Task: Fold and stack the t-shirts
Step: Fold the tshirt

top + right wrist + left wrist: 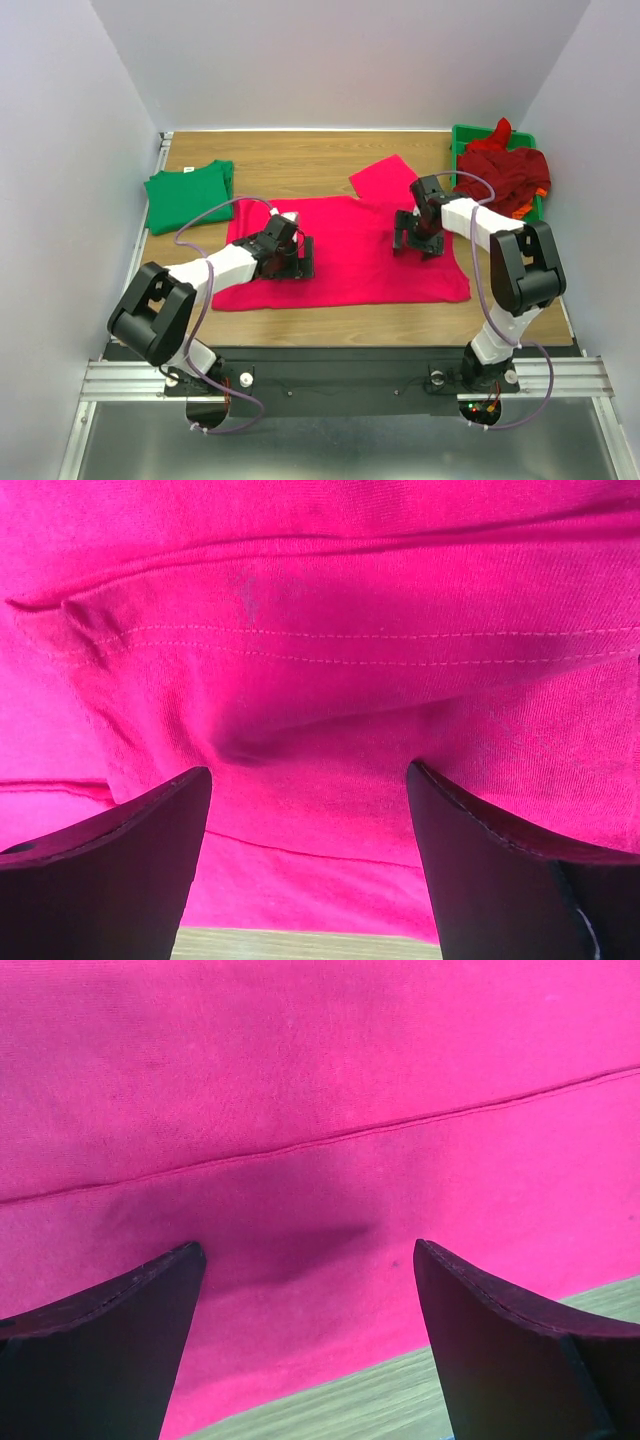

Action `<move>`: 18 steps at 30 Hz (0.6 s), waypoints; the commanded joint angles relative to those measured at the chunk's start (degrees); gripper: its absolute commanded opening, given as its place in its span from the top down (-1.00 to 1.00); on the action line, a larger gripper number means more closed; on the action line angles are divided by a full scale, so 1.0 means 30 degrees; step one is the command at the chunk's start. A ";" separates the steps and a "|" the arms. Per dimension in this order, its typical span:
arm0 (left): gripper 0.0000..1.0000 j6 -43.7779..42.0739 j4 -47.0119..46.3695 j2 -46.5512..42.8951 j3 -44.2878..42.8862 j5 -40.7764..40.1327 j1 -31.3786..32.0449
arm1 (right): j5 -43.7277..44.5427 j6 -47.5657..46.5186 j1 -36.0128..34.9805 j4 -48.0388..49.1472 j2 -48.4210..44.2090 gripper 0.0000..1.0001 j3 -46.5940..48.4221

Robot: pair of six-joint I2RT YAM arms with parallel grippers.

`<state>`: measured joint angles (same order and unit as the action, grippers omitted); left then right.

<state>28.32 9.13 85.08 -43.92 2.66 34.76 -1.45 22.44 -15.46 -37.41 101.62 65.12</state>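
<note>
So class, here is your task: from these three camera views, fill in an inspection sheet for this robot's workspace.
Surface: wooden table, bare around the clothes.
Job's things: pink t-shirt spread flat in the middle; green t-shirt folded at the far left; dark red and orange shirts heaped unfolded at the far right.
Clutter: green tray under that heap; nothing else seen.
Grippers: left pincer and right pincer both open, low over the pink t-shirt, holding nothing.
Cables: purple cables loop along each arm, clear of the cloth.
Surroundings: white walls on three sides; metal rail at the near edge.
</note>
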 commanded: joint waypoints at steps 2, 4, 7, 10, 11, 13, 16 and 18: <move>-0.97 0.0082 -0.0346 0.0148 0.1631 0.0814 0.0014 | -0.0041 0.0489 0.0320 -0.0333 -0.0593 -0.71 -0.2079; -0.97 0.0432 -0.0288 -0.0377 0.1953 0.0901 0.0014 | -0.0450 0.0811 0.0321 -0.0363 -0.1323 -0.71 -0.3101; -0.97 0.1221 -0.0200 -0.1430 0.2685 0.1193 0.0043 | -0.1123 0.1426 0.0321 -0.0509 -0.2408 -0.71 -0.4448; -0.97 0.1956 -0.0141 -0.2544 0.3535 0.1545 0.0188 | -0.1915 0.1924 0.0321 -0.0831 -0.3401 -0.71 -0.5559; -0.97 0.2190 -0.0141 -0.2810 0.3740 0.1662 0.0248 | -0.1976 0.2129 0.0321 -0.0918 -0.3696 -0.71 -0.5768; -0.97 0.2747 -0.0083 -0.3252 0.4356 0.2014 0.0365 | -0.2006 0.2248 0.0321 -0.1211 -0.4197 -0.71 -0.6239; -0.97 0.3421 0.0005 -0.4156 0.4738 0.2365 0.0891 | -0.2092 0.2511 0.0321 -0.1680 -0.5190 -0.71 -0.6795; -0.97 0.3802 0.0063 -0.4393 0.4826 0.2396 0.1389 | -0.2182 0.2687 0.0321 -0.2031 -0.5397 -0.71 -0.6766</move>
<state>35.66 3.44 73.12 -32.12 6.81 36.36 -6.31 28.27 -14.94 -36.32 85.30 47.51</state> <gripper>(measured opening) 0.985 0.853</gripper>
